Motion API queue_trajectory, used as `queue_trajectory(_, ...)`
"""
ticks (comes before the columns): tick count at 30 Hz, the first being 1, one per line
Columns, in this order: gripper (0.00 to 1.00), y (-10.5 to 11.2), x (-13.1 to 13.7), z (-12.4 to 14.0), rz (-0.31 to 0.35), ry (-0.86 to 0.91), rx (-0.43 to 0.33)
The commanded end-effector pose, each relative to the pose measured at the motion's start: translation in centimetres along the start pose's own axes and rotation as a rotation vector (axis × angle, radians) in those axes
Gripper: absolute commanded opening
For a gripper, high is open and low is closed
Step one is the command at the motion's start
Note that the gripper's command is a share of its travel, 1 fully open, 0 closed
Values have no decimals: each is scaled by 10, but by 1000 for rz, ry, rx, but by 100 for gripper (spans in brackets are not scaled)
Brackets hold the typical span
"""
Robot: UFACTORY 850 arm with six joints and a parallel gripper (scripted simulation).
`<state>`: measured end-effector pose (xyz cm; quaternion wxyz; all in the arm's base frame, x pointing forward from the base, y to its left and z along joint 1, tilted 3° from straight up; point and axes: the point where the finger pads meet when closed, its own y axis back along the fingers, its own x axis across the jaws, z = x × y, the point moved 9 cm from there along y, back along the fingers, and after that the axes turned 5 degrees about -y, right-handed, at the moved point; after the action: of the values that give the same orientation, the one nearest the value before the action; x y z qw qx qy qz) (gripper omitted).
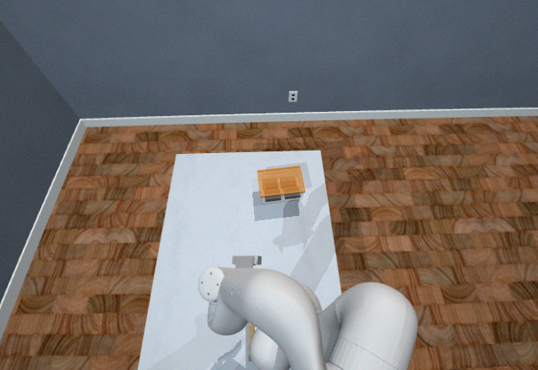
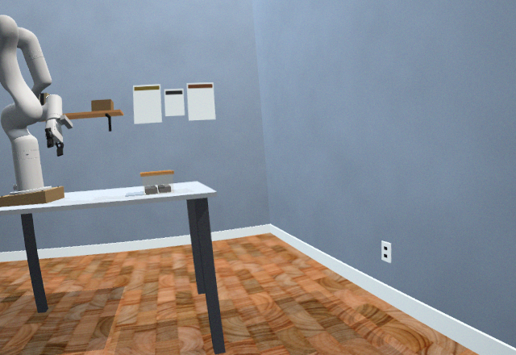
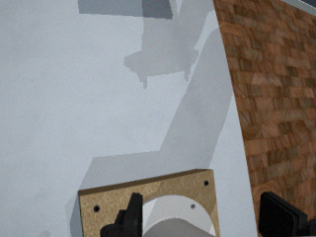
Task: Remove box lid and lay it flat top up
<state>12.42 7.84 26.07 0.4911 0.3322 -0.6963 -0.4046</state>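
Note:
The box (image 1: 281,196) is a small grey box on the white table, at its far right part, with a flat orange lid (image 1: 280,181) a clear gap above it. In the exterior view the lid (image 2: 156,173) sits level above the box (image 2: 157,185) near the table's right end. My gripper (image 2: 55,143) hangs open and empty high above the table, close to the arm's base and well away from the box. In the wrist view the two dark fingers stand wide apart at the bottom edge; the box is out of that view.
The arm stands on a wooden base plate (image 2: 31,195) at the table's near end, also seen in the wrist view (image 3: 148,202). A wall shelf (image 2: 93,113) with a brown block hangs behind. The table's right edge (image 3: 232,123) drops to the wood floor.

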Motion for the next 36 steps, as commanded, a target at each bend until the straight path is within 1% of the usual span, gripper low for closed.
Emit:
queue_trajectory(1,100,-8,-24,-12,-97,-101,-80)
queue_trajectory(2,100,-11,-32,-18,-130,-137,-103)
queue_trajectory(3,100,-11,-32,-18,-130,-137,-103)
queue_trajectory(4,100,-14,-40,-24,-167,-179,-127)
queue_trajectory(7,100,-14,-40,-24,-167,-179,-127)
queue_trajectory(9,100,-23,-57,-41,-250,-278,-172)
queue_trajectory(11,100,-23,-57,-41,-250,-278,-172)
queue_trajectory(12,100,-28,-65,-52,-296,-335,-192)
queue_trajectory(14,100,-28,-65,-52,-296,-335,-192)
queue_trajectory(15,100,-33,-73,-64,-343,-397,-209)
queue_trajectory(17,100,-33,-73,-64,-343,-397,-209)
queue_trajectory(18,100,-40,-80,-78,-392,-463,-223)
queue_trajectory(20,100,-40,-80,-78,-392,-463,-223)
queue_trajectory(21,100,-48,-86,-93,-441,-532,-233)
queue_trajectory(24,100,-48,-86,-93,-441,-532,-233)
queue_trajectory(25,100,-56,-90,-109,-491,-603,-239)
queue_trajectory(26,100,-56,-90,-109,-491,-603,-239)
queue_trajectory(27,100,-65,-93,-125,-539,-677,-239)
queue_trajectory(29,100,-65,-93,-125,-539,-677,-239)
queue_trajectory(30,100,-75,-94,-143,-586,-751,-234)
queue_trajectory(32,100,-75,-94,-143,-586,-751,-234)
queue_trajectory(33,100,-86,-93,-160,-631,-826,-225)
queue_trajectory(35,100,-86,-93,-160,-631,-826,-225)
queue_trajectory(36,100,-97,-90,-177,-674,-899,-211)
